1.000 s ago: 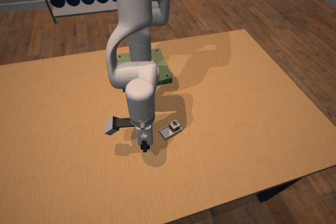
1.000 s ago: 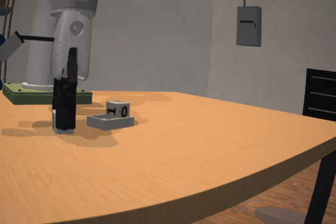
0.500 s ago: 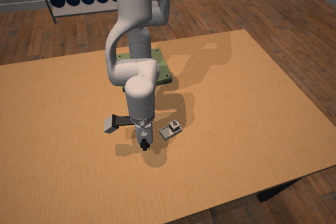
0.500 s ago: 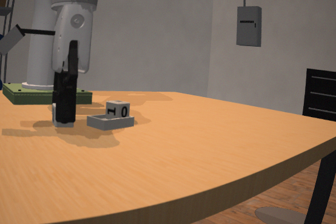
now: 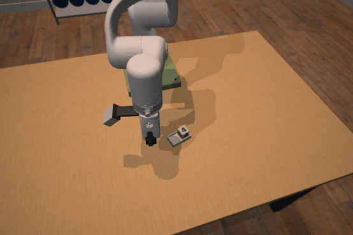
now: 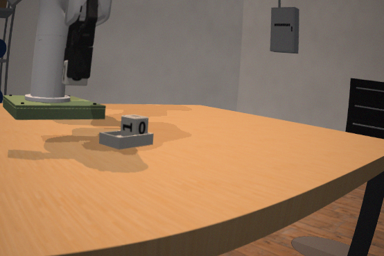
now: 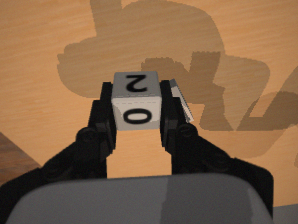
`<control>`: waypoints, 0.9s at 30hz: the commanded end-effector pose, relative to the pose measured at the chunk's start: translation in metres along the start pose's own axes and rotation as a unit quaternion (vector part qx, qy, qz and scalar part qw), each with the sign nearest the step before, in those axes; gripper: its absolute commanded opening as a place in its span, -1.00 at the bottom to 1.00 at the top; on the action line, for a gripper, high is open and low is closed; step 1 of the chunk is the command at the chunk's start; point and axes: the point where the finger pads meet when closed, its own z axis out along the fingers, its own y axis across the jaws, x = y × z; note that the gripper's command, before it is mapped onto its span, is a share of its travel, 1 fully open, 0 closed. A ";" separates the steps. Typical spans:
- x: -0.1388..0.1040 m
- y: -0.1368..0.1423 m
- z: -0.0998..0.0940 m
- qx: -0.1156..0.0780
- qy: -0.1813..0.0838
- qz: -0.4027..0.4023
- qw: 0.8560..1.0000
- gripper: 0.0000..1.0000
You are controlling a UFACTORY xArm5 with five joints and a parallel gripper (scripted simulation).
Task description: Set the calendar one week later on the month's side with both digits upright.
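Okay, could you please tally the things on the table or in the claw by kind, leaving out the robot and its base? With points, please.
Number cubes: 2 (one held in the claw (image 6: pixel 79 52) (image 7: pixel 136 114), one (image 5: pixel 183 132) (image 6: pixel 134 125) in the tray)
Gray trays (image 5: pixel 174 141) (image 6: pixel 133 141): 1
Total: 3

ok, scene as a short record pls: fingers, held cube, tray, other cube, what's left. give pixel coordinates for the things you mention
fingers: shut on a cube (image 7: pixel 136 112) (image 6: pixel 80 82), raised off the table
held cube faces seen: 2 and 0, both sideways or inverted in the wrist view
tray: flat on the table (image 5: pixel 79 174) (image 6: pixel 208 182), grey (image 5: pixel 174 142) (image 6: pixel 136 141)
other cube: in the tray (image 5: pixel 183 132) (image 6: pixel 134 125), at one end
its faces seen: 4 on top; 1 (lying sideways) and 0 on the sides
left to do: held cube into the tray beside the other, release, arm away
month's name: cannot tell
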 end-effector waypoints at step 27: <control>0.000 0.000 -0.012 -0.001 0.000 0.143 0.990 -0.43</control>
